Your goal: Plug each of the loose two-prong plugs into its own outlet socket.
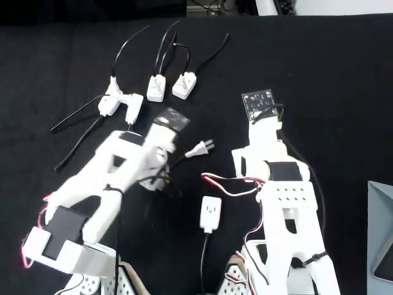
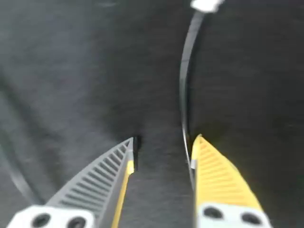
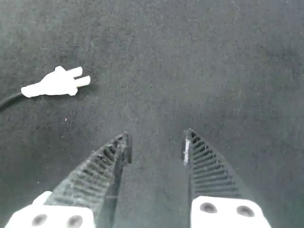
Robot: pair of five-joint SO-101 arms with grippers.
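Observation:
A loose white two-prong plug (image 1: 200,149) lies mid-table on its black cable; it also appears as plug (image 3: 54,83), ahead of and to one side of my open right gripper (image 3: 154,142), whose fingers hold nothing. A free white outlet socket (image 1: 210,214) lies nearer the front between the arms. My left gripper (image 2: 164,142) hangs open over the black cloth, and a black cable (image 2: 184,85) runs just inside its yellow finger (image 2: 213,171) toward a white piece (image 2: 206,4). In the high view the left arm's wrist (image 1: 167,126) sits left of the loose plug.
Two white plug-and-socket pairs (image 1: 156,88) (image 1: 184,85) lie at the back, and a third white cluster (image 1: 120,103) at the back left, all with black cables trailing. Red and white arm wires (image 1: 227,184) cross near the free socket. A grey object (image 1: 381,233) stands at the right edge.

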